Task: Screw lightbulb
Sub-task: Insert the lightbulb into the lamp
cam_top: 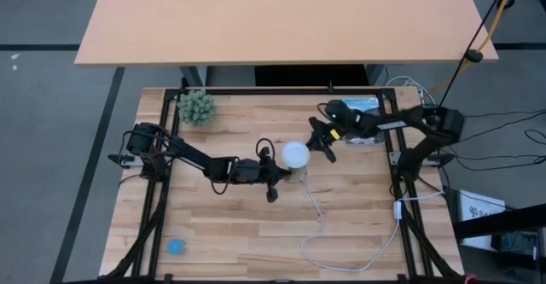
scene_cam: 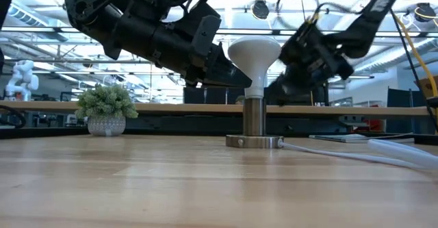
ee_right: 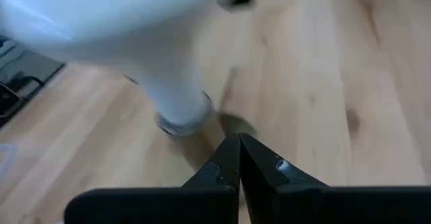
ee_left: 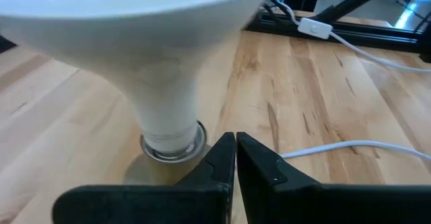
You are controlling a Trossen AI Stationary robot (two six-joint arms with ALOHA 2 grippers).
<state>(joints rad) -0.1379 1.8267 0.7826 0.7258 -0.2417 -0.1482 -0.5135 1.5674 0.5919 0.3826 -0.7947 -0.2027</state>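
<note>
A pale wooden surface [cam_top: 230, 224] framed by dark rails stands in an open workshop, with a second, larger tabletop behind it. Near the centre, one lightbulb [cam_top: 295, 154] stands upright with its neck seated in one small metal socket [scene_cam: 254, 127], whose round base rests flat on the wood and whose white cord [cam_top: 320, 220] trails toward the front edge. The left gripper [cam_top: 268, 171] lies just beside the socket on the left side of the bulb; its wrist view shows the fingers pressed together with nothing between them. The right gripper [cam_top: 322, 139] hovers just beside the bulb's dome on the opposite side, its fingers likewise pressed together and empty. Neither gripper holds the bulb or the socket. Judged risks: if the dome is turned while the socket is unrestrained, the base may spin or slide on the wood rather than tighten; a sideways nudge from either closed gripper could tip the top-heavy assembly; the loose cord may snag an arm. Count: two arms, one bulb, one socket, one cord, one potted plant [cam_top: 196, 107], one small blue object [cam_top: 176, 246].
</note>
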